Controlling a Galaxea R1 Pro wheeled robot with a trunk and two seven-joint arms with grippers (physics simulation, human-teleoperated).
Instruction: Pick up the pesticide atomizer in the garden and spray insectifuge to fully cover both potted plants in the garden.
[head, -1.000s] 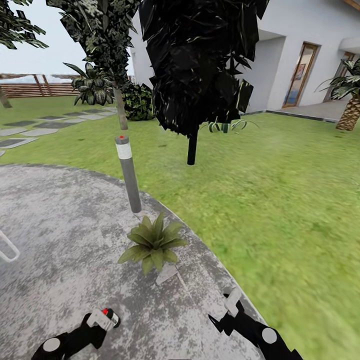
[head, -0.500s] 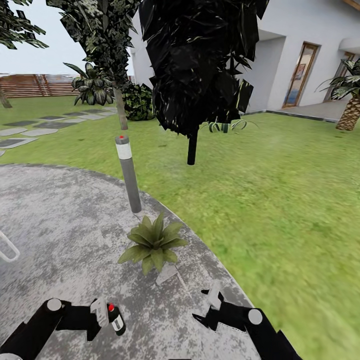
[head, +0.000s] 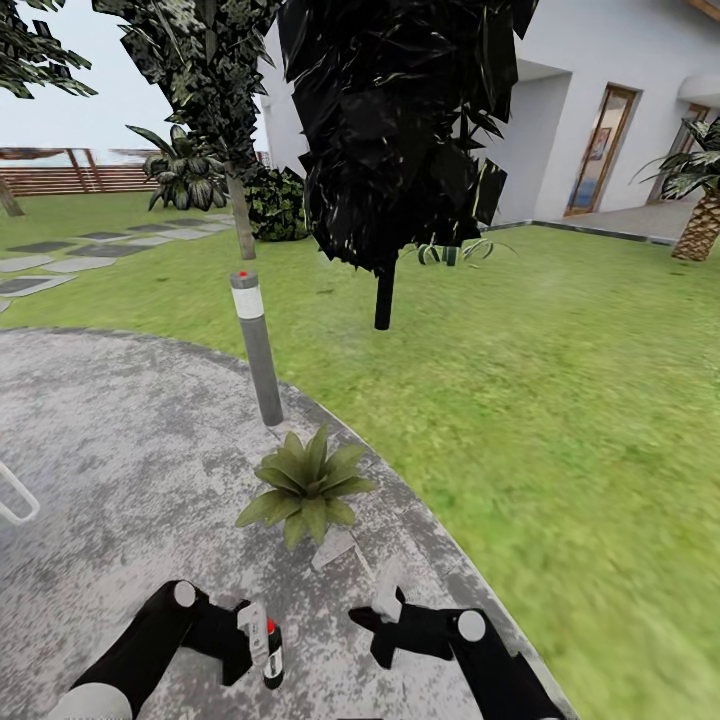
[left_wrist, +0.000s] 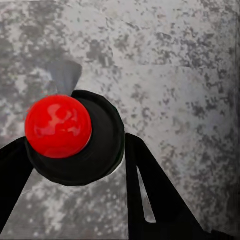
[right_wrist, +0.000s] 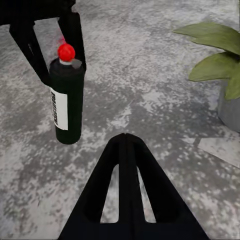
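Left pincer gripping the pesticide atomizer over the patio, close to one potted plant.

In the head view the potted plant's (head: 305, 485) leaves hide its pot, and the pale flat piece (head: 333, 548) beside it is hard to identify; the right wrist view cuts the grey pot (right_wrist: 230, 110) off at the frame edge, and the print on the atomizer's white label is too small to read. The left gripper (head: 262, 640) is closed narrowly on the pesticide atomizer (head: 273, 655), a black bottle with a red knob (left_wrist: 58, 126), holding it upright above the mottled stone patio (head: 120, 450) and apart from the plant. The right gripper (head: 385, 600) hangs just beside it, its fingers (right_wrist: 125, 190) pressed together on nothing. A grey bollard (head: 257, 350) stands behind the plant at the lawn's (head: 520, 400) edge.
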